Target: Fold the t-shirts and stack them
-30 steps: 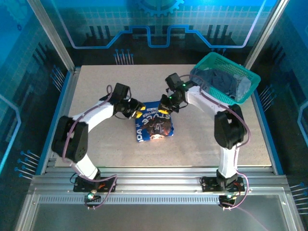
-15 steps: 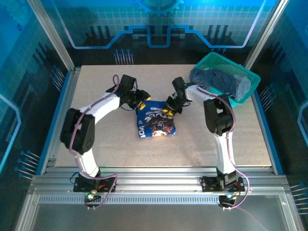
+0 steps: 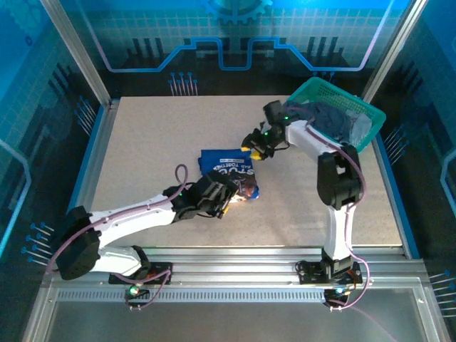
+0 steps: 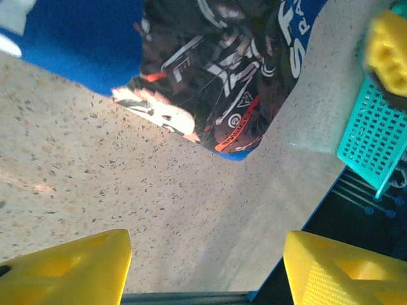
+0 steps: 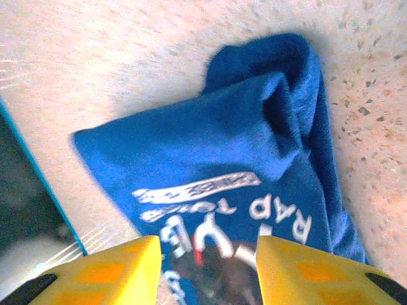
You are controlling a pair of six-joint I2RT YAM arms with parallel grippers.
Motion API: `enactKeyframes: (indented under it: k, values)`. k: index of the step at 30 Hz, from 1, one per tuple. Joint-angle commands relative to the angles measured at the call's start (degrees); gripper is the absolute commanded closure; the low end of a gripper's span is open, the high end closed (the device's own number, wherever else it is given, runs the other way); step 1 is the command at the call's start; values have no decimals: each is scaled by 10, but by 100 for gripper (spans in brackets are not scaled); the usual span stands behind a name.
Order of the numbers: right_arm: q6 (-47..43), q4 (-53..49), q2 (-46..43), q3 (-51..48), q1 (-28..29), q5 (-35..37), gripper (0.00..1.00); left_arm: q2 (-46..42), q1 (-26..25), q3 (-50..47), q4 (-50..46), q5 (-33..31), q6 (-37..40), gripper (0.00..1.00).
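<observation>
Two end effectors are noted at one folded garment. Nearest the bases, the left arm lies low across the counter (image 3: 142, 142). The left end effector (image 3: 222, 198) sits at the near edge of the royal blue t-shirt (image 3: 222, 164), over its printed panel. On the left wrist view its yellow fingers (image 4: 70, 270) stand wide apart with bare counter between them. Nothing is held, and the shirt's dark print lies just beyond the tips.

The royal blue t-shirt is folded to a compact rectangle near the middle of the counter, lying flat with its white lettering and print facing up.

At its far right corner, the right end effector (image 3: 254, 149) is angled down, close to the cloth. On the right wrist view its fingers (image 5: 95, 273) are parted to a moderate gap. Blue cloth shows beyond the gap, but none is pinched between them. A bunched fold is seen at one corner of the shirt.

Farthest, at the far right corner of the counter, the teal mesh basket (image 3: 369, 135) holds a heap of grey-blue t-shirts (image 3: 331, 121), well apart from the folded shirt.
</observation>
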Motion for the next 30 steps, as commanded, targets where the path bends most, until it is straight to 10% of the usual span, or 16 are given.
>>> enactKeyframes:
  k: [1, 14, 20, 30]
  values:
    - [-15, -11, -67, -34, -16, 2, 54, 49, -20, -27, 114, -120, -137, 34]
    - [-16, -20, -223, -146, -34, -20, 54, 245, -45, -2, 276, -266, -278, 39]
    - [-18, -23, -263, -185, -33, -29, 54, 289, -28, -16, 327, -323, -328, 70]
    - [-36, -48, -322, -238, -35, -24, 54, 225, 157, -86, 395, -252, -176, 86]
